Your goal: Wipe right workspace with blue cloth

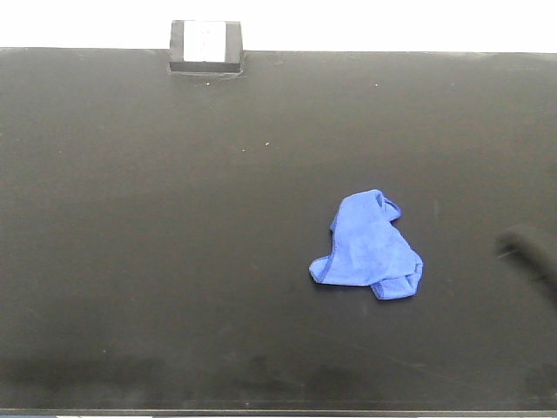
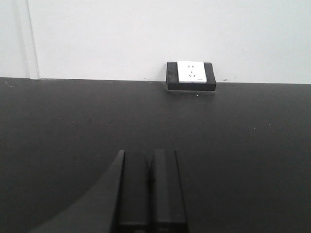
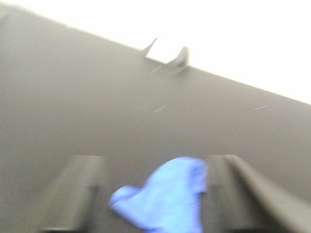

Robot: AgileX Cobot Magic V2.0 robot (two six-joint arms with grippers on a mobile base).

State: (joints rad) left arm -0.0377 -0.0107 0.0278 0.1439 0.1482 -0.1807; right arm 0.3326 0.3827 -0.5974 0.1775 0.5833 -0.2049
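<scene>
We see the blue cloth (image 1: 367,247) lying crumpled on the table (image 1: 130,218), well in front of the wall socket (image 1: 206,43) and off to its right. Our right tool (image 3: 155,194) is spread wide with the cloth between its fingers; our left tool (image 2: 148,191) is pinched closed, holding nothing. We should lower onto the cloth's thick middle and grip several folds.

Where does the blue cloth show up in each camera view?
Front view: blue cloth lies right of centre on the table.
Left wrist view: not in it.
Right wrist view: blurred, bottom centre, between the open right gripper fingers.
Shared landmark: wall socket.
</scene>
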